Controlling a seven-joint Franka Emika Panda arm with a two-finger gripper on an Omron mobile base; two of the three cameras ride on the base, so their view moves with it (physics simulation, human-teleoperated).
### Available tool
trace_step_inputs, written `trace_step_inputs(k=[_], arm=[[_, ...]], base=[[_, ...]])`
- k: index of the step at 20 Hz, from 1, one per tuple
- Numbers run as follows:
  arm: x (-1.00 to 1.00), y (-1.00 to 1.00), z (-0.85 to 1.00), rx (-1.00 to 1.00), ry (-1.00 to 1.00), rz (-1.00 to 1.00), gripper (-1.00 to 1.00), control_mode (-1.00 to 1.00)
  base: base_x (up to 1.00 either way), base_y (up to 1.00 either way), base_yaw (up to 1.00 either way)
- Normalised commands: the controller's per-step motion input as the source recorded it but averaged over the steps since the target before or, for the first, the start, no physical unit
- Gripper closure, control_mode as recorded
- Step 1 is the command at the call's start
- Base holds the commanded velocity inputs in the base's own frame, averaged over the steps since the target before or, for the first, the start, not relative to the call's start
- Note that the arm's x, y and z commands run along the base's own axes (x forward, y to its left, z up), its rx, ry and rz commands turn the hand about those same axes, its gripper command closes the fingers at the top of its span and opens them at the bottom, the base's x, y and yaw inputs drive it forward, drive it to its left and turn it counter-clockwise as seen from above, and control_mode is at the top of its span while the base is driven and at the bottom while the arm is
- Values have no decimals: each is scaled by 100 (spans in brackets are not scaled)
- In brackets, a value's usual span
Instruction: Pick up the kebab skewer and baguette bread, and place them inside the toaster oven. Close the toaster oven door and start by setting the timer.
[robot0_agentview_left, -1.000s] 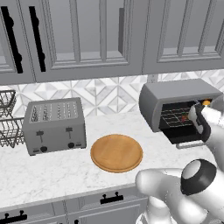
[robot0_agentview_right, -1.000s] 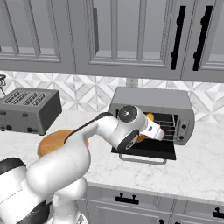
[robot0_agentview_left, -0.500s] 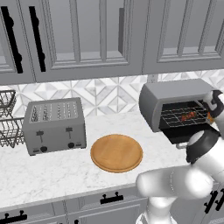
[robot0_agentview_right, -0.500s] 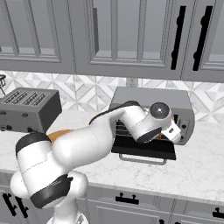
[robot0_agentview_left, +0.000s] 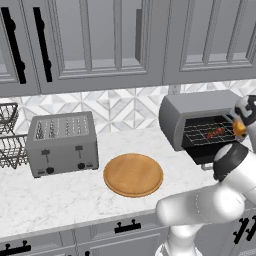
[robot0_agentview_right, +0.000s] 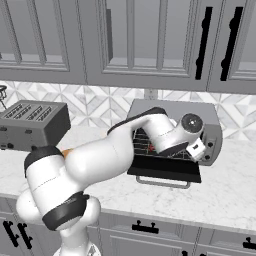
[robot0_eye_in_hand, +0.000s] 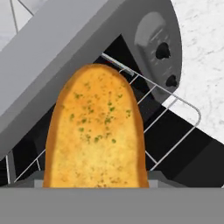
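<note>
The baguette bread takes up the middle of the hand view, herb-flecked, pointing at the mouth of the toaster oven. My gripper is shut on it just in front of the oven's right side, and the baguette bread shows as an orange patch there. On the wire rack inside lies the kebab skewer. The toaster oven door hangs open and flat. Two knobs sit on the side panel. My gripper is by that panel.
A round wooden board lies mid-counter. Left of it stands a grey slot toaster, with a wire dish rack at the far left. Cabinets hang above. My elbow bulks in front of the open door.
The arm has swung right, carrying the baguette bread from the mouth of the oven toward its right side. The skewer on the rack is now uncovered.
</note>
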Motion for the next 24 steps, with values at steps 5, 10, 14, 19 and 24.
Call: trace_step_inputs(k=[5,10,14,19,24], arm=[[11,25,-32,10,-4,-8,100,-100],[53,0,-11,11,0,-7,100,-100],[30,-9,-28,12,0,-3,100,-100],[17,-25,-18,12,0,0,100,-100],[34,-21,-7,8,0,0,100,-100]], base=[[0,0,0],[0,0,0],[0,0,0],[0,0,0],[0,0,0]])
